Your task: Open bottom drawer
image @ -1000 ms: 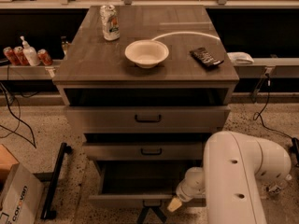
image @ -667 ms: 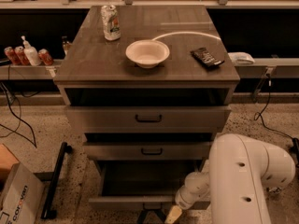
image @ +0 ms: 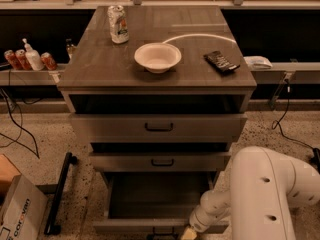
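The bottom drawer (image: 131,227) of the grey-brown cabinet stands pulled far out, with its dark empty inside (image: 160,196) showing. Its front runs along the lower edge of the view, and the black handle (image: 161,232) is only partly seen. My gripper (image: 188,233) is at the bottom edge of the view, just right of that handle and against the drawer front. My white arm (image: 265,194) fills the lower right corner. The middle drawer (image: 160,161) and the top drawer (image: 159,127) are each out a little.
On the cabinet top stand a can (image: 118,24), a white bowl (image: 157,57) and a black flat device (image: 222,62). A cardboard box (image: 17,216) and a black bar (image: 60,194) lie on the floor at left. Bottles (image: 30,59) sit on the left shelf.
The bottom drawer's front has come further out toward the camera. My gripper and arm have moved back with it.
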Tool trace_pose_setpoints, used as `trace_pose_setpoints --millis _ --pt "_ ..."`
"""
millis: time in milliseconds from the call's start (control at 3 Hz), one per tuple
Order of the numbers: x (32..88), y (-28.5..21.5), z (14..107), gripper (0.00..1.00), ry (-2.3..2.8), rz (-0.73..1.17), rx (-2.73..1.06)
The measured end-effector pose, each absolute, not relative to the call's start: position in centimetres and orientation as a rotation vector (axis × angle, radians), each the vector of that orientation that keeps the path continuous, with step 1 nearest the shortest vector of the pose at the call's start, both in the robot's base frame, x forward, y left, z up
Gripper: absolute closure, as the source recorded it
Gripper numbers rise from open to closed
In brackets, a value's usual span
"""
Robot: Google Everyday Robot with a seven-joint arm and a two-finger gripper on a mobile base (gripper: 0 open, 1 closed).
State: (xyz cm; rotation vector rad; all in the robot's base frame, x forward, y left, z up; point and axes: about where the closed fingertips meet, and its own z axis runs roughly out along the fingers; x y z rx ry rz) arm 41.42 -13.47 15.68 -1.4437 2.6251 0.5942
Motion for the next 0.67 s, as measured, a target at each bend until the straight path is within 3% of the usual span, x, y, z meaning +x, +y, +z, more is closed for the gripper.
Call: trace_pose_setpoints --millis 333,667 --pt "41.36 -13.46 15.70 0.00 2.625 0.595 -1.444" --pt "41.34 -13.45 15.69 0.00 2.625 0.596 -1.444"
